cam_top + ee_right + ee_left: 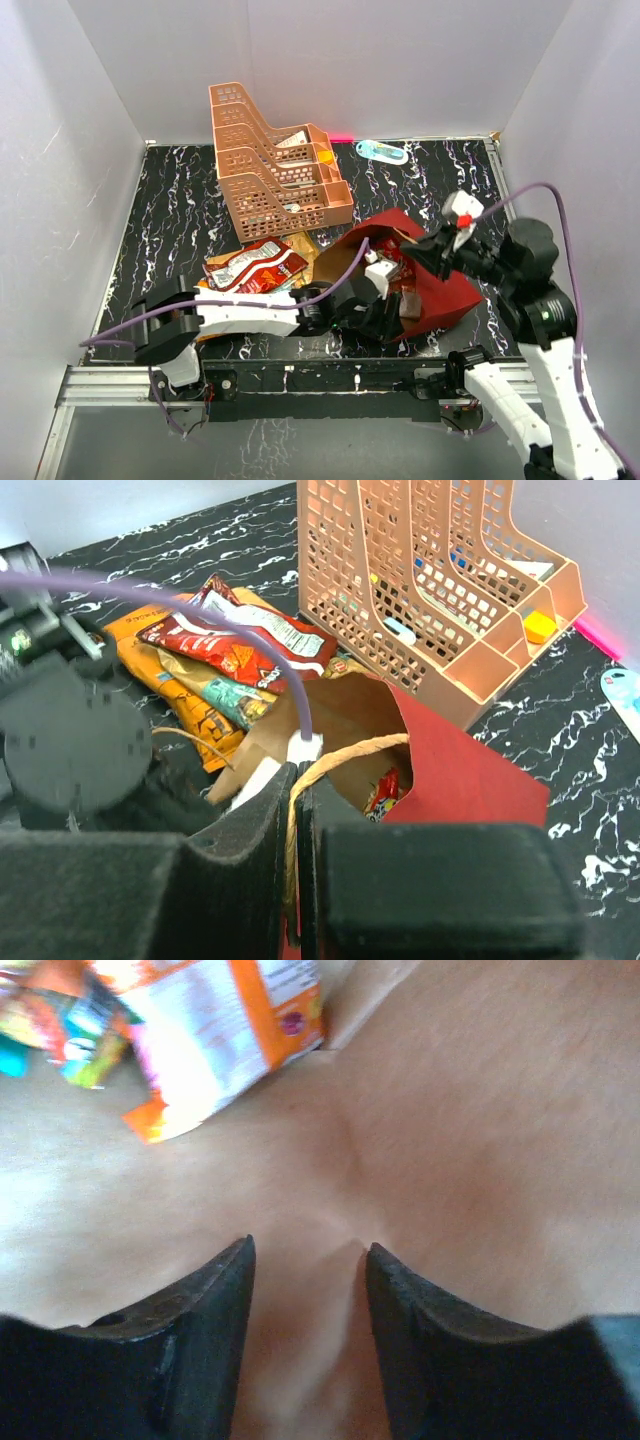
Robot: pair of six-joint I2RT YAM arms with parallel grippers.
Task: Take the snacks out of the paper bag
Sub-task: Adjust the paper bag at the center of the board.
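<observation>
One paper bag (450,295) is lying on its side, mouth facing left. Our right gripper (297,780) is pinching its twine handle (350,752). Our left gripper (308,1250) is sitting inside, jaws apart, with an orange packet (230,1030) lying slantwise ahead, up-left.

Plain white walls (400,60) are enclosing the table on three sides, catching soft, even light. A black marble-patterned tabletop (170,230) with white veins is spreading between them. A peach tiered rack (275,165) is standing near the back wall, and a silvery metal rail (100,385) is running along the near edge.
</observation>
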